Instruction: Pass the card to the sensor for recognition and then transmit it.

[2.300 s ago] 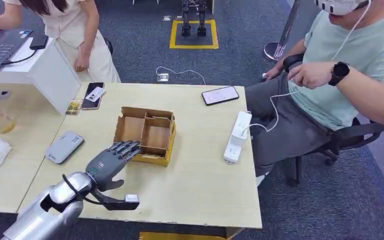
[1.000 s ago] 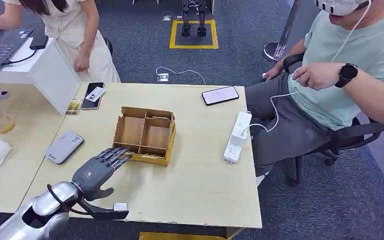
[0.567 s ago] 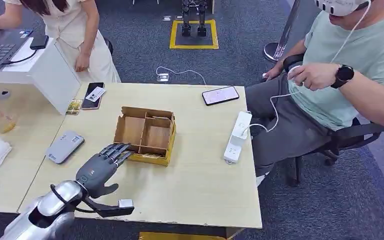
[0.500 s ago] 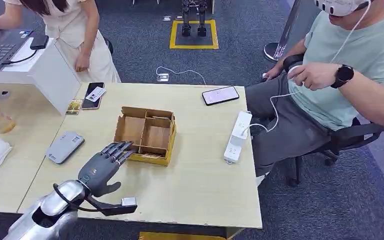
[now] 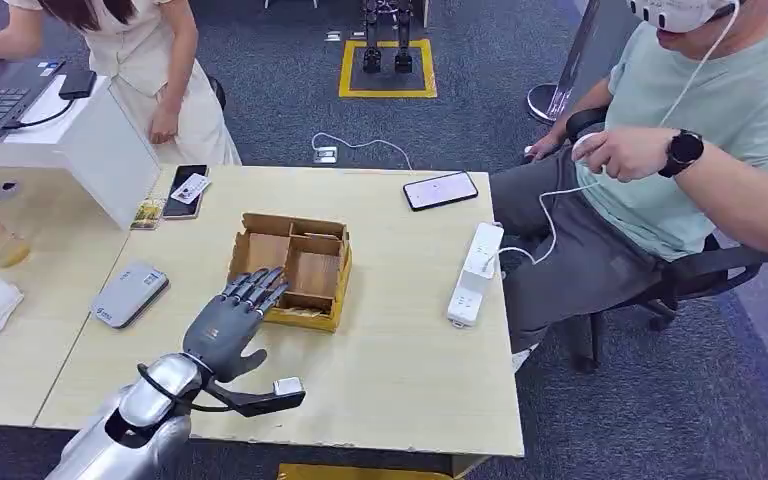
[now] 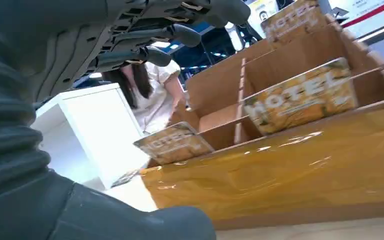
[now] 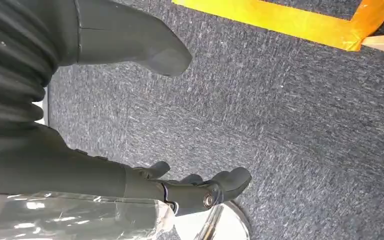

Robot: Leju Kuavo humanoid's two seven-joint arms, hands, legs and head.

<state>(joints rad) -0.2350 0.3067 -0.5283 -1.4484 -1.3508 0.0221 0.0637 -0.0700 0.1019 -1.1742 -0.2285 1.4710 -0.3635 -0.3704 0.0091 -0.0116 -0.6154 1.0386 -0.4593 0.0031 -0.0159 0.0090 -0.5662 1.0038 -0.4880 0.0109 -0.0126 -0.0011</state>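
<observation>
Power strip (image 5: 474, 273) beside card box (image 5: 291, 268)

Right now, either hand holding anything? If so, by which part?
Nothing held. Left hand hovers open at the card box, cards untouched; right hand hangs over carpet with nothing in it.

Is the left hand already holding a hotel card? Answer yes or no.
No. In the head view the left hand hovers with fingers spread at the near edge of the cardboard box, holding nothing.
</observation>
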